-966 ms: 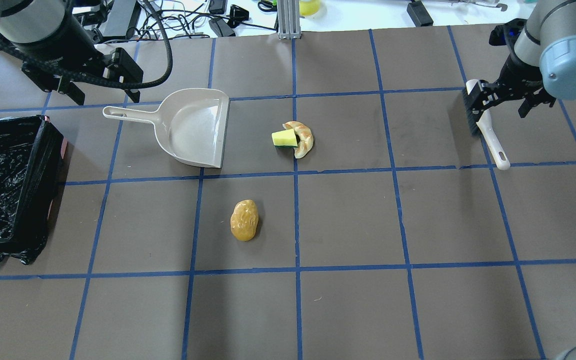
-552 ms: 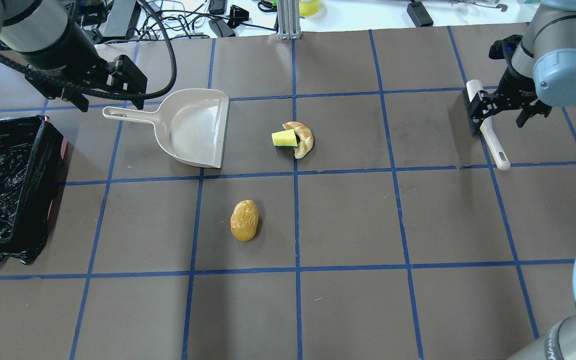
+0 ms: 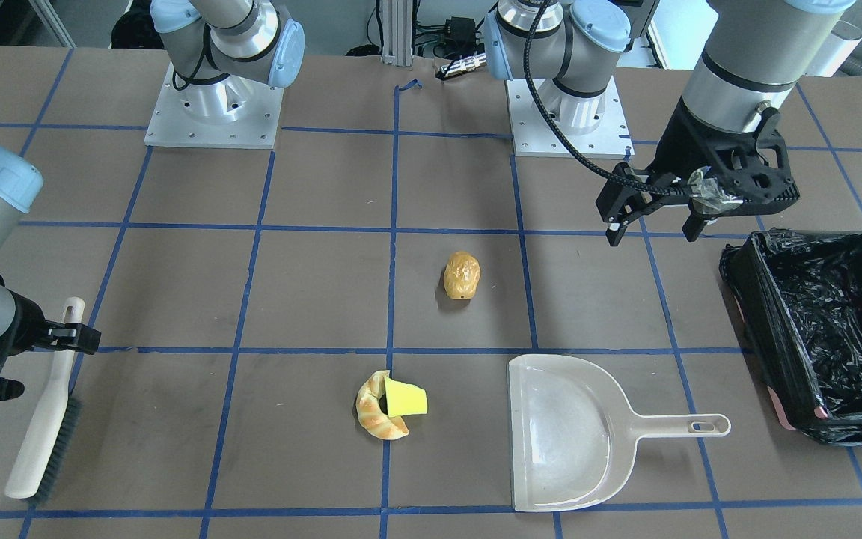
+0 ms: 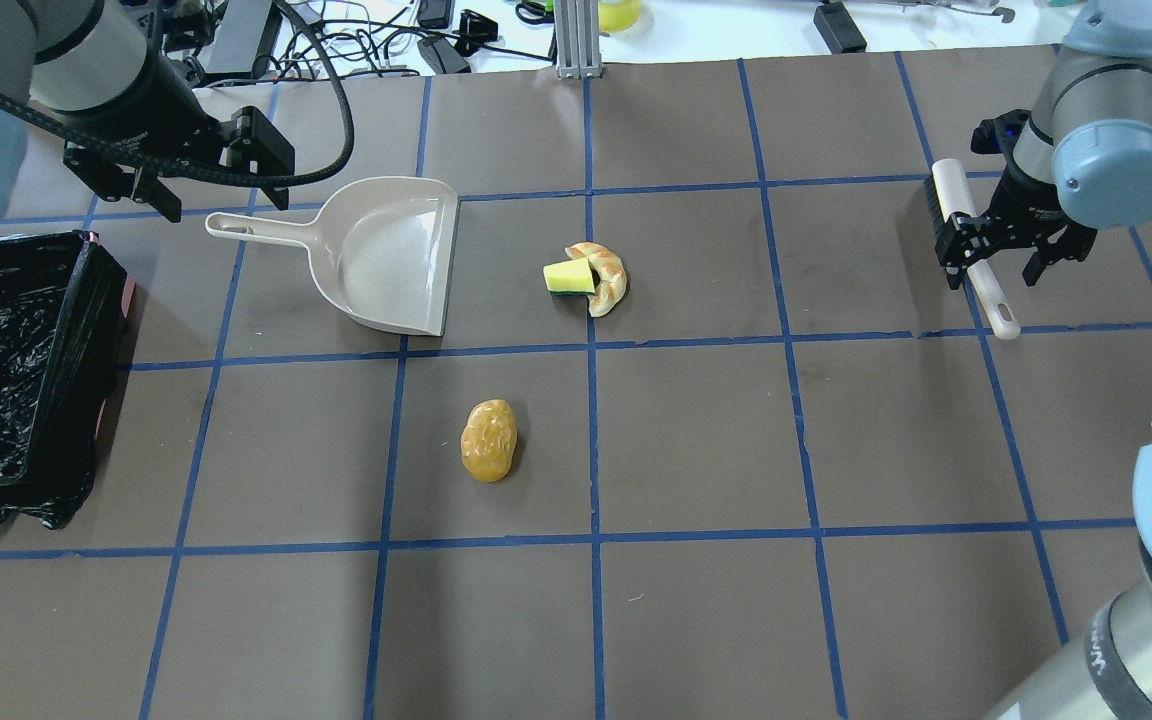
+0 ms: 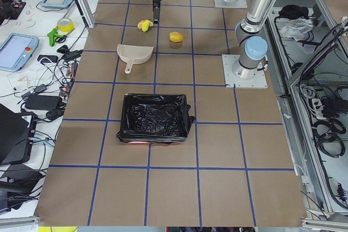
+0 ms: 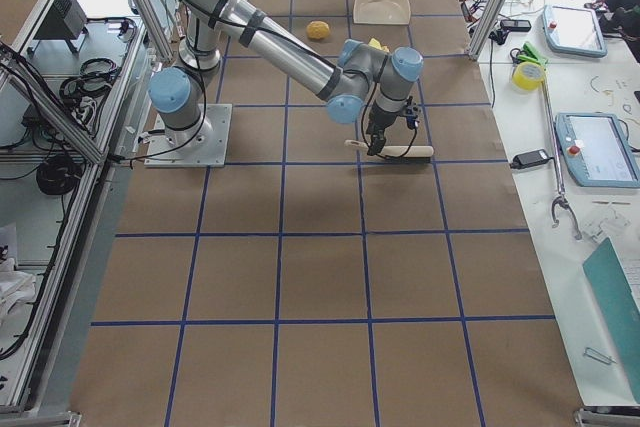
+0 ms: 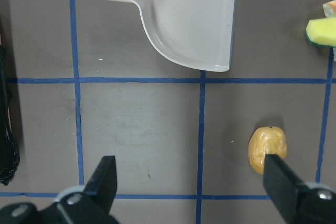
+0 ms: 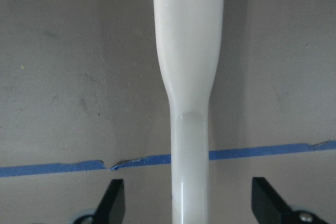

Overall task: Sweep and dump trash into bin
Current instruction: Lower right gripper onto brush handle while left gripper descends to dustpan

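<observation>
Alignment is what the step in hand calls for, as I judge it. In the right wrist view the right gripper hangs with its fingers spread wide on either side of the brush handle, touching neither side. The handle runs straight up the middle, so a plain descent and a square close on the narrow neck should hold it without twisting. The overhead view adds the layout: the croissant and yellow sponge lie touching each other just beside the dustpan mouth. The tan lump sits apart in the next square nearer the robot, and the bin stands at the left edge of the table. The left gripper hovers near the dustpan handle, released and holding nothing. The front-facing view shows the brush's whole length, with the right gripper over the handle half and the bristled head clear of it. The left wrist view shows that gripper's fingers apart with the dustpan handle ahead of them, not between them, so it would need to shift forward before lowering. The side views are too small to judge either grip.
</observation>
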Robot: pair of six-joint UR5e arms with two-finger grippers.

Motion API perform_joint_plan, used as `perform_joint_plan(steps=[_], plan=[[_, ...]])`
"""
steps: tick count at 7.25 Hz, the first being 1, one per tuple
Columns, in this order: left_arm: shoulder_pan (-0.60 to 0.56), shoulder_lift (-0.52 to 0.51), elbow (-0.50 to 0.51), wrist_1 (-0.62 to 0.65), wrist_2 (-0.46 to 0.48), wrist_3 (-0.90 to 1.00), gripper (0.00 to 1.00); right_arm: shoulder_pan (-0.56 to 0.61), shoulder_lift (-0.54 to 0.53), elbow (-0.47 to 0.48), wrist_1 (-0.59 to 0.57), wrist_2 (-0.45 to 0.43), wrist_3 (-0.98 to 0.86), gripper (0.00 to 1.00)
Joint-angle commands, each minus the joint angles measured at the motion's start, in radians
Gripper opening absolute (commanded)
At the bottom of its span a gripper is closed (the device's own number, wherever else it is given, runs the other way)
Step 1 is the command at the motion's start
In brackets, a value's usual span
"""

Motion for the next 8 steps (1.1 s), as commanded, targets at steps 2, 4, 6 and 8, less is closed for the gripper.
perform_joint_plan(steps=[2, 4, 6, 8], plan=[[0.021, -0.065, -0.041, 0.039, 0.018, -0.607, 1.0, -0.003, -0.001, 0.018, 0.022, -0.009, 0.001, 0.58], [0.043, -0.086, -0.039, 0.039, 0.018, -0.762, 1.0, -0.005, -0.003, 0.018, 0.052, -0.009, 0.003, 0.56], [0.088, -0.144, -0.059, 0.148, 0.018, -0.819, 1.0, -0.005, -0.003, 0.018, 0.052, -0.01, 0.0, 0.28], [0.098, -0.188, -0.056, 0.189, 0.018, -0.987, 1.0, -0.006, -0.006, 0.018, 0.054, -0.01, 0.003, 0.11]])
